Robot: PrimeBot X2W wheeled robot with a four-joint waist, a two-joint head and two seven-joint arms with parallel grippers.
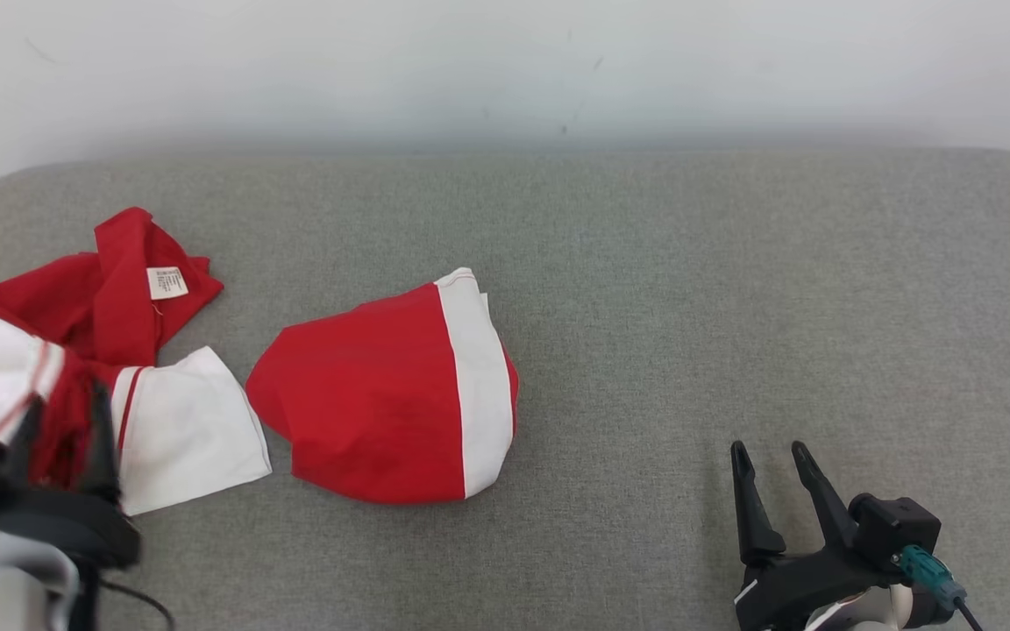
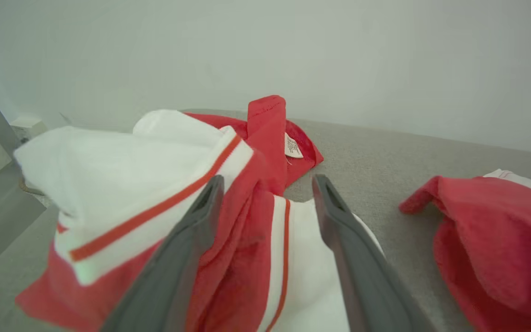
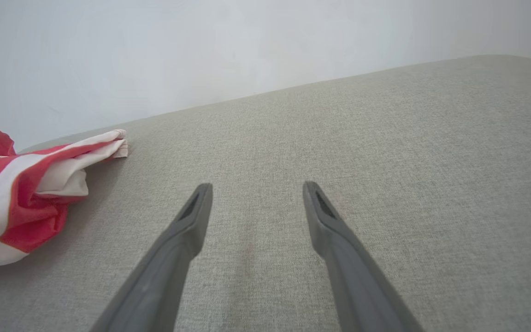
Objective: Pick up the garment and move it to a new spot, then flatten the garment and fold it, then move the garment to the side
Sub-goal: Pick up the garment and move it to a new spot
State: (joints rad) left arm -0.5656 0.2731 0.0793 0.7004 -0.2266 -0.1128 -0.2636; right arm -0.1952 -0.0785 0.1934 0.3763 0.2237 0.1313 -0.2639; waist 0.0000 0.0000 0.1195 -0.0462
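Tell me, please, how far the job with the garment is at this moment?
Nothing looks finished: the crumpled garment lies bunched at the left end of the grey surface. In hand: the left gripper is open astride a red fold, not closed. The right gripper is open above the bare surface. Remaining: lifting, moving, flattening, folding, setting aside.

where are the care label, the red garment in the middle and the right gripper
care label (image 1: pixel 167 282): head view, middle of the white tag.
red garment (image 1: pixel 365 394): head view, its red panel, left of the white band.
right gripper (image 1: pixel 768 449): head view, midway between its fingertips.
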